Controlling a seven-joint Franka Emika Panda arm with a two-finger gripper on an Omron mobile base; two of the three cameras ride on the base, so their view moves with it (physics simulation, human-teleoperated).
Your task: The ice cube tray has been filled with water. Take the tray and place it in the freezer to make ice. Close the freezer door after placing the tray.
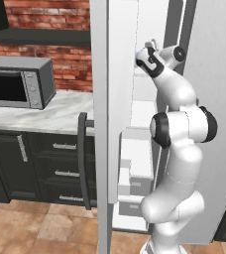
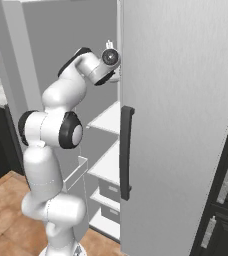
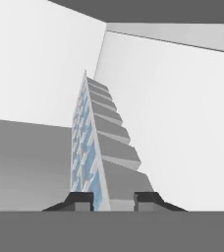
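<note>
In the hand view the ice cube tray (image 3: 92, 147) stands tilted on edge, running away from the camera. Its pale blue water cells (image 3: 82, 142) face left and its grey underside faces right. My gripper (image 3: 113, 201) is shut on the tray's near end, one dark fingertip (image 3: 82, 199) on each side. White freezer walls surround the tray. In the left base view my hand (image 1: 149, 54) reaches high into the freezer (image 1: 142, 114), past the open freezer door (image 1: 107, 99) seen edge-on with its dark bar handle (image 1: 83, 158). White freezer shelves (image 2: 108, 117) sit below the hand (image 2: 108, 55).
The plain grey fridge door (image 2: 186, 125) with its dark handle (image 2: 126, 150) stands shut just right of the arm. A microwave (image 1: 18, 82) sits on the marble counter (image 1: 50, 114) left of the open door, above dark cabinets (image 1: 45, 168). Drawers (image 1: 135, 186) fill the freezer's bottom.
</note>
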